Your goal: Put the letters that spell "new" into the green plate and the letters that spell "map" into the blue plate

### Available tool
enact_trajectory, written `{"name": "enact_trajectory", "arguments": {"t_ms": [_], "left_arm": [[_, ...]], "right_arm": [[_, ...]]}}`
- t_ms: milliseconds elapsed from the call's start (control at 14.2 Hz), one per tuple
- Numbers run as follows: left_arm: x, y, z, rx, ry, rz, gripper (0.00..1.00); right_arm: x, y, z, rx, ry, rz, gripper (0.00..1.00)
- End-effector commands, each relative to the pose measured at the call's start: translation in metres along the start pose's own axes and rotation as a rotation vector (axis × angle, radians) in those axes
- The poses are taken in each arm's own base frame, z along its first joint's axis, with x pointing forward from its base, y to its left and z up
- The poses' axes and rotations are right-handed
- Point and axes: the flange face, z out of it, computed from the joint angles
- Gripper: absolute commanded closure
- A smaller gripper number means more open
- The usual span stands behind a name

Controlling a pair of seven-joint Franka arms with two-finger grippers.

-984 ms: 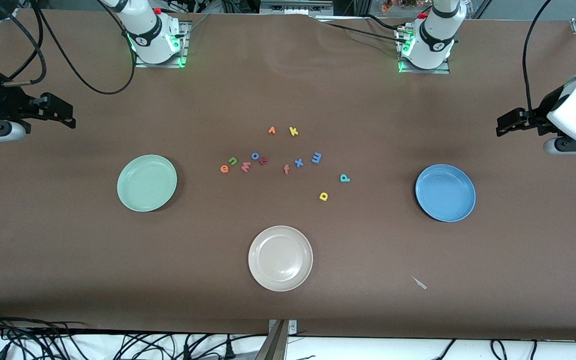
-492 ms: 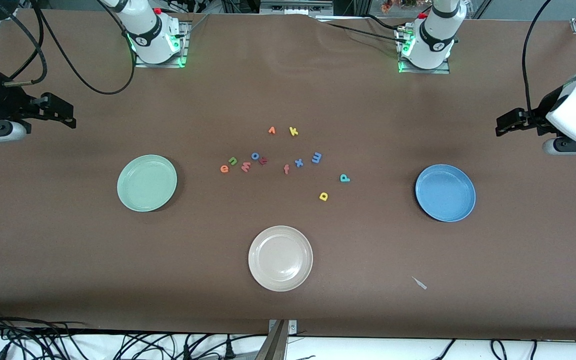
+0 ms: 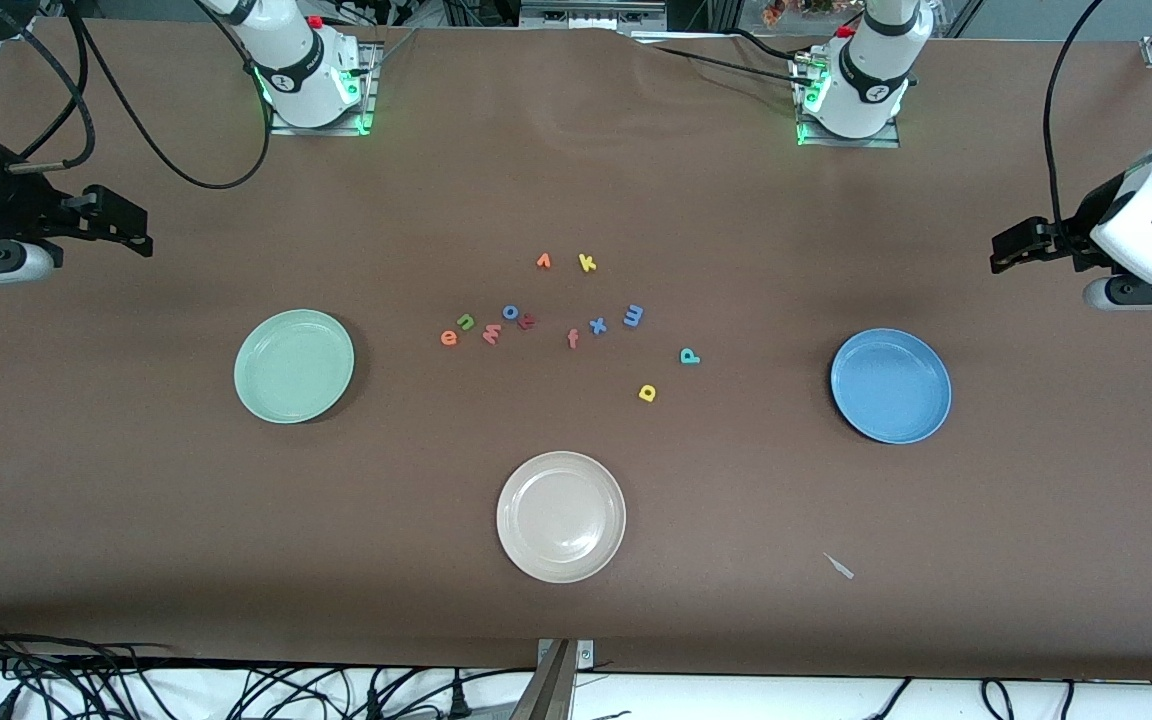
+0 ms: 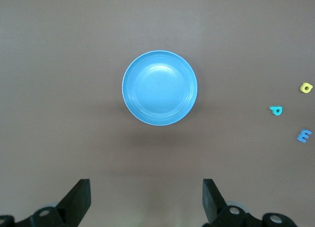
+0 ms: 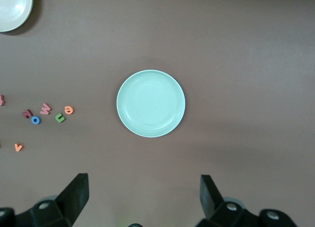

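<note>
Both arms wait high at the table's ends, holding nothing. Left gripper (image 4: 145,200) at the frame's right edge in the front view, jaws wide, over bare table (image 3: 936,200) by the blue plate (image 3: 891,386). Right gripper (image 5: 142,200) at the frame's left edge, jaws wide, by the green plate (image 3: 294,366).

Both plates empty. All letters lie mid-frame on the table: orange e (image 3: 449,338), green n (image 3: 465,322), pinkish-red w (image 3: 491,335) clustered toward the green plate; blue m (image 3: 633,316), teal p (image 3: 689,356), yellow a (image 3: 647,393) toward the blue plate. Beige-white plate (image 3: 561,516) lower centre.
</note>
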Motion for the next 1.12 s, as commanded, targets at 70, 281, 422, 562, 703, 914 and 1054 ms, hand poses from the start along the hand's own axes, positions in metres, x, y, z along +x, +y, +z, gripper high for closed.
{"name": "enact_trajectory", "arguments": {"t_ms": [70, 281, 422, 562, 703, 914, 1054], "left_arm": [[-0.0015, 0.0008, -0.001, 0.018, -0.007, 0.022, 0.0], [-0.0015, 0.0008, -0.0017, 0.018, -0.005, 0.022, 0.0], [-0.0015, 0.0008, -0.0017, 0.018, -0.005, 0.022, 0.0], [-0.0015, 0.0008, -0.0017, 0.018, -0.005, 0.022, 0.0], [-0.0015, 0.0008, -0.001, 0.018, -0.007, 0.022, 0.0], [-0.0015, 0.0008, -0.001, 0.018, -0.007, 0.022, 0.0], [-0.0017, 0.0017, -0.0009, 0.018, -0.008, 0.023, 0.0]], "right_arm": [[-0.002, -0.0014, -0.004, -0.014, 0.007, -0.005, 0.0], [-0.0022, -0.0014, -0.0024, -0.014, 0.003, -0.005, 0.0], [-0.0022, -0.0014, -0.0017, -0.014, 0.001, -0.005, 0.0], [-0.0016, -0.0006, -0.001, -0.014, 0.001, -0.004, 0.0], [-0.0015, -0.0014, -0.001, -0.014, 0.001, -0.004, 0.0], [-0.0014, -0.0023, 0.0017, -0.013, -0.003, -0.005, 0.0], [-0.0014, -0.0023, 0.0018, -0.013, -0.003, -0.005, 0.0]]}}
